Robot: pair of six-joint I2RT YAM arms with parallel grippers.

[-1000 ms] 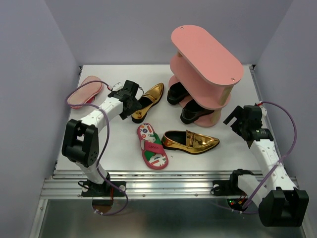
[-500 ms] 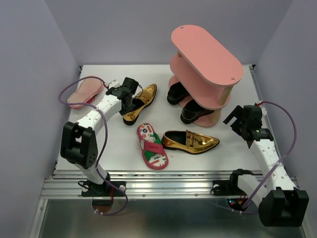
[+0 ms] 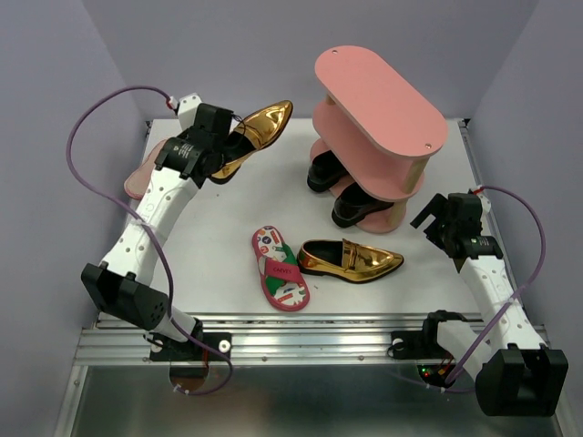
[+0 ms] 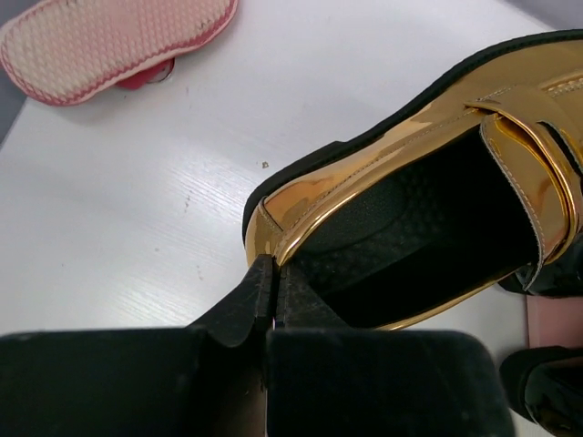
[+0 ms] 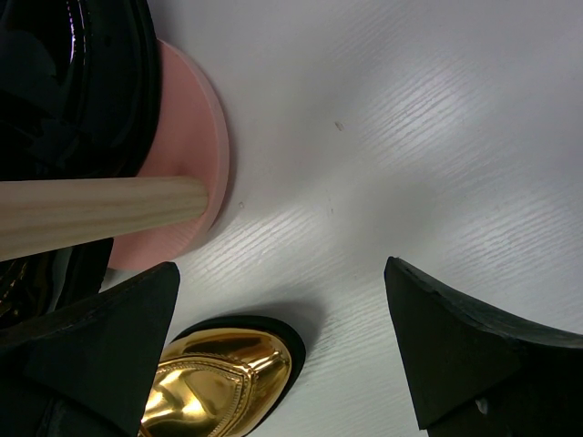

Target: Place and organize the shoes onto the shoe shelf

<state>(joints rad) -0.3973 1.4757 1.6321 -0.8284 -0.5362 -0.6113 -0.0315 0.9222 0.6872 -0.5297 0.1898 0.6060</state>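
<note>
Left hand point(image 4: 273, 278): fingers together, clamped on the heel rim of 1 gold loafer point(image 4: 410, 200), held above the counter point(image 3: 219, 264) at its back-left. Right hand point(image 5: 282, 341): fingers apart, holding nothing, beside the shoe shelf point(image 3: 383, 100). Bottom tier: 2 black loafers point(image 3: 355, 205). On the counter: second gold loafer point(image 3: 351, 259), 1 flip-flop point(image 3: 280, 267) footbed up, 1 overturned flip-flop point(image 3: 146, 177) sole up.

The left arm point(image 3: 157, 198) and right arm point(image 3: 492, 278) have white links, black joints and looping purple cables point(image 3: 544, 241); left gripper point(image 4: 271, 291) and right gripper point(image 5: 281, 269) are black.
</note>
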